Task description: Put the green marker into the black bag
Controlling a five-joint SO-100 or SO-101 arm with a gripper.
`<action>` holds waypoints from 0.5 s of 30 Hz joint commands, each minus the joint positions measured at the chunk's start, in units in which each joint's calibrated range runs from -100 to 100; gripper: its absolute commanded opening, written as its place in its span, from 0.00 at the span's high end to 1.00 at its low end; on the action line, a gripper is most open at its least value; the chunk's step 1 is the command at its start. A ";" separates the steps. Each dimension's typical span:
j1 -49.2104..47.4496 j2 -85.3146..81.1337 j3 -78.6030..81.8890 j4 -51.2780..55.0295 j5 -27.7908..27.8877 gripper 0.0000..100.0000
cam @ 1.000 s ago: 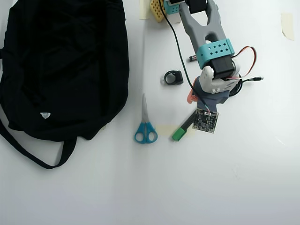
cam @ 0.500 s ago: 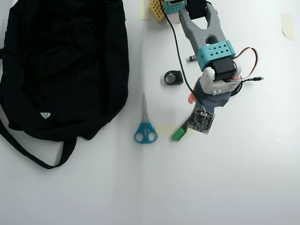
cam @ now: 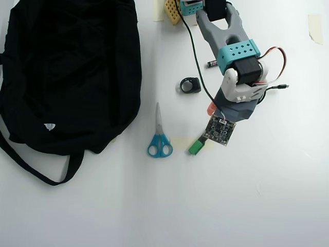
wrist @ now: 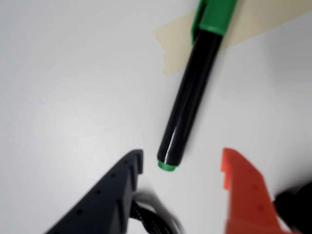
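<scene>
Lying flat on the white table (cam: 267, 195), the green marker (wrist: 192, 97): black barrel slanting up the wrist view, green cap crossing a strip of beige tape (wrist: 253, 24), small green tip pointing down at the gap in the gripper (wrist: 183, 163). Standing partly open, the jaws, dark finger (wrist: 112, 190) left and orange finger (wrist: 243, 190) right in that view, gripping nothing, the tip sitting just above and between them. Showing from overhead, the green cap (cam: 196, 146) and a bit of the black barrel, just beside the wrist's circuit board (cam: 219, 130). Sprawling well to the left, the black bag (cam: 67, 72), carrying a tiny white label (cam: 49, 126), too small for reading. Lying between bag and marker, blue-handled scissors (cam: 159, 139).
</scene>
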 commanded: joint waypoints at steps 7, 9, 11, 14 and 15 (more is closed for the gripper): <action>-1.45 5.17 -9.54 0.48 0.42 0.78; -1.83 5.83 -10.25 0.48 0.53 0.78; -2.50 5.92 -10.34 0.48 0.84 0.78; -3.55 5.92 -10.25 0.57 1.42 0.78; -3.77 5.92 -10.16 0.57 1.42 0.78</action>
